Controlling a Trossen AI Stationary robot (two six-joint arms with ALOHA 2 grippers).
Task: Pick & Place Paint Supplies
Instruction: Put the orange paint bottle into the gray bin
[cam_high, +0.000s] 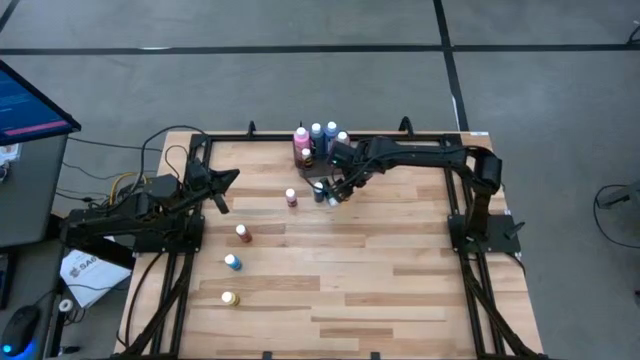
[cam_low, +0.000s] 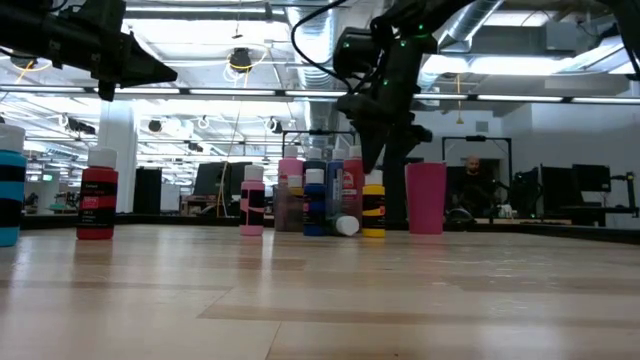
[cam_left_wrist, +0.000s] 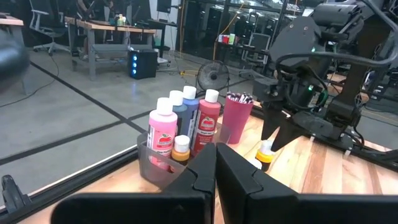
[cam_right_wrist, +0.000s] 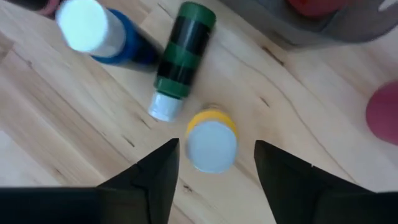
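In the high view the right gripper (cam_high: 336, 192) is seen just above the centre of the frame, lowered over a small cluster of bottles on the wooden surface (cam_high: 380, 270). In the right wrist view its fingers (cam_right_wrist: 155, 171) are spread wide and nothing is held; a yellow bottle (cam_right_wrist: 212, 142) with a pale cap stands upright between them, untouched on either side. Just beside it a green bottle (cam_right_wrist: 181, 61) is lying on its side with its white cap turned toward the yellow one, and an upright blue bottle (cam_right_wrist: 102, 33) is seen next to that. In the upper centre of the high view further bottles are gathered in the grey tray (cam_high: 309, 166), among them a pink bottle (cam_high: 301, 144) and blue ones; in the low view the pink cup (cam_low: 426, 197) is placed to the right of this group. Four bottles are left apart in the left-centre of the high view: a pink one (cam_high: 291, 198), a red one (cam_high: 243, 234), a blue one (cam_high: 232, 262) and a yellow one (cam_high: 230, 298), running downward toward the lower left. The left gripper (cam_high: 222, 186) is held at the left of the surface, raised, its fingers closed together on nothing. A person is visible in the room behind the surface in the low view.
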